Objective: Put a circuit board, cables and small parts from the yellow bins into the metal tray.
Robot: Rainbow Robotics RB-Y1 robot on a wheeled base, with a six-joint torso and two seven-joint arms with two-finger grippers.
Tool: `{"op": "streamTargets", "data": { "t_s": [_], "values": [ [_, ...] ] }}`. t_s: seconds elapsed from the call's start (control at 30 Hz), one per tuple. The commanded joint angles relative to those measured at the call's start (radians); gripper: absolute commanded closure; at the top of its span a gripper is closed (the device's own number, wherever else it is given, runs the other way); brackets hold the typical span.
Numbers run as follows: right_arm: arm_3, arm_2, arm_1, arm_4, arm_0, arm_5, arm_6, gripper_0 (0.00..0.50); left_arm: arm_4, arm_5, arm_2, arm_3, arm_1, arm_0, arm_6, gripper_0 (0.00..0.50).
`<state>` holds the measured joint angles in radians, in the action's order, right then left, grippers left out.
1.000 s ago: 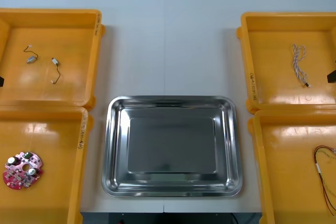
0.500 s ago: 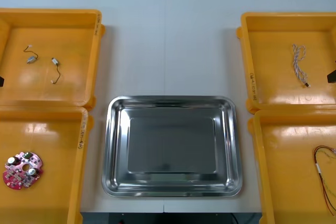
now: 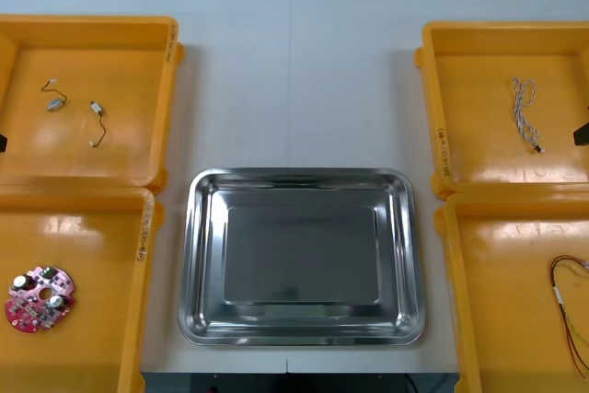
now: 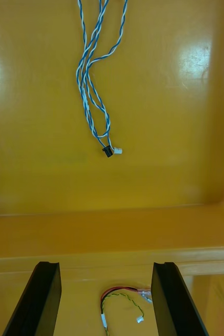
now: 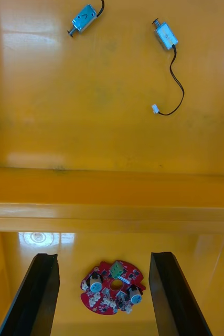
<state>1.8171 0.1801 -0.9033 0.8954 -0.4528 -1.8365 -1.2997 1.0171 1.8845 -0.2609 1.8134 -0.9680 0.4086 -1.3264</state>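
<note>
- Progress at zero, by the look of it: metal tray (image 3: 204,264) bare and shiny at the table's centre, nothing inside.
- Everything left to do: board, cables and parts all lying in their yellow bins.
- Round red circuit board (image 3: 39,299) (image 5: 113,286) flat on the floor of the near left bin (image 3: 101,236), studded with small components, seen between the fingers of the left gripper (image 5: 104,260) but untouched.
- Left gripper spread wide, gripping nothing, over the wall between the two left bins.
- Two small metal parts (image 3: 57,104) (image 5: 166,35), boxy and bright, each trailing a thin dark wire, apart from each other in the far left bin (image 3: 138,149).
- Right gripper (image 4: 105,265) likewise spread and empty, over the divide between the right bins.
- Twisted blue and white cable (image 3: 525,112) (image 4: 93,89) in the far right bin (image 3: 479,144): thin, limp, ending in a small black plug.
- Red and yellow cable (image 3: 571,310) (image 4: 123,296) curled in the near right bin (image 3: 506,310), white connector at one end.
- Bins glossy, hard and smooth-floored; tray polished, with sloped walls and rolled rim.
</note>
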Motion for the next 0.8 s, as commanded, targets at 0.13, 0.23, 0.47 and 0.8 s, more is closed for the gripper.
{"op": "streamTargets", "data": {
  "t_s": [0.13, 0.23, 0.47, 0.8],
  "values": [
    [0.024, -0.008, -0.035, -0.007, -0.003, -0.007, -0.047, 0.0, -0.006, -0.012, -0.026, 0.026, 0.005, -0.013, -0.083, 0.0],
    [0.024, -0.008, -0.035, -0.007, -0.003, -0.007, -0.047, 0.0, -0.006, -0.012, -0.026, 0.026, 0.005, -0.013, -0.083, 0.0],
    [0.024, -0.008, -0.035, -0.007, -0.003, -0.007, -0.047, 0.0, -0.006, -0.012, -0.026, 0.026, 0.005, -0.013, -0.083, 0.0],
    [0.024, -0.008, -0.035, -0.007, -0.003, -0.007, -0.047, 0.0, -0.006, -0.012, -0.026, 0.026, 0.005, -0.013, -0.083, 0.0]
  ]
}}
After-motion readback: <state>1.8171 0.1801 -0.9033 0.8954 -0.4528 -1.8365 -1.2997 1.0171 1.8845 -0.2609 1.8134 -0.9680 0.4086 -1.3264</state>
